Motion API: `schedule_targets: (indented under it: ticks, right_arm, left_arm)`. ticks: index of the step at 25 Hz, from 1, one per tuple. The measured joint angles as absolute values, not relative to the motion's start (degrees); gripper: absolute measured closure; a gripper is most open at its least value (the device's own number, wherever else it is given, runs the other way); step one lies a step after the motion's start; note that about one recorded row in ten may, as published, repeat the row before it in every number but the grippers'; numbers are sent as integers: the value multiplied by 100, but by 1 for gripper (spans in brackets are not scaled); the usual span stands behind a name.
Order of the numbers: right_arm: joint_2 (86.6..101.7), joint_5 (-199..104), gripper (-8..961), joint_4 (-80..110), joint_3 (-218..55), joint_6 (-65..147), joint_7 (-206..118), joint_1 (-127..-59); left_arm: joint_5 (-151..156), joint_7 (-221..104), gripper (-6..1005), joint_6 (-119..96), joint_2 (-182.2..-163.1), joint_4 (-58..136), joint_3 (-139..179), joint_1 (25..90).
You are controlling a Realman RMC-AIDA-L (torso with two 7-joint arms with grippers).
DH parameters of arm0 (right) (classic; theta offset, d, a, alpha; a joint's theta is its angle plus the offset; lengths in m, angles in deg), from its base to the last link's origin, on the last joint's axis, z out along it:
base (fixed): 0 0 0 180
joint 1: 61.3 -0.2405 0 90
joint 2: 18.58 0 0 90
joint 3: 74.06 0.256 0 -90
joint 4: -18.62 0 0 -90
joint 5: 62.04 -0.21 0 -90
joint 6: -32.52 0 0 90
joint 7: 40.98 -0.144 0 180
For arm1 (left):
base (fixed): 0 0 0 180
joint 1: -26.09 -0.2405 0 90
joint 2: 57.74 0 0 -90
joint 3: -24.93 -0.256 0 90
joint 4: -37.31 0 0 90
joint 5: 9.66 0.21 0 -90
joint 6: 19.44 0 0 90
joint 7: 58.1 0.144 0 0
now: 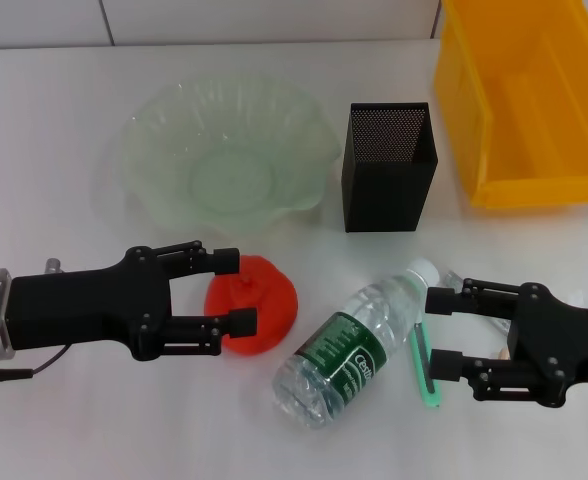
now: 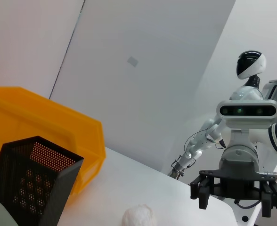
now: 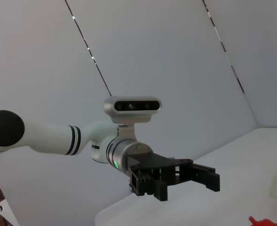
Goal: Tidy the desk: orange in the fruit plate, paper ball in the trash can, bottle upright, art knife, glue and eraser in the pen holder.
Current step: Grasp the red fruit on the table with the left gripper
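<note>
Orange, red-orange round fruit with a small nub (image 1: 259, 300), sits on the white bench (image 1: 54, 150) in front of the wide pale-green glass fruit plate with a wavy rim (image 1: 229, 150). We note the left hand (image 1: 244, 290) above the fruit, its black fingers (image 1: 224, 262) spread wide, clear of the orange. Just right of the fruit the clear plastic bottle with dark green label (image 1: 359, 345) lies on its side, cap pointing away and to the right. A thin bright green art knife lies beside the bottle, between it and the right hand (image 1: 439, 333), which hovers well above the bench with fingers wide apart, holding nothing. Behind the bottle we see the square black mesh pen holder (image 1: 387, 165) standing upright beside the fruit plate. At the far right stands the bright yellow rectangular plastic trash can (image 1: 524, 100). The left wrist view shows a white crumpled paper ball (image 2: 138, 216) near the pen holder.
</note>
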State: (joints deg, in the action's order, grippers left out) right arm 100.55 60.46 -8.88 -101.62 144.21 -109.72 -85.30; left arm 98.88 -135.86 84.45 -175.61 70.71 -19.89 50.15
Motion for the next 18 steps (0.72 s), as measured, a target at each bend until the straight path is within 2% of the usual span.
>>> schedule_targets:
  ticks: [18]
  right_arm:
    - [10046,6038,201,-897,-10166,14416,-11052,-8582]
  left_arm:
    - [9900,-13767,158,8512,-17569,7365,-2004,5114]
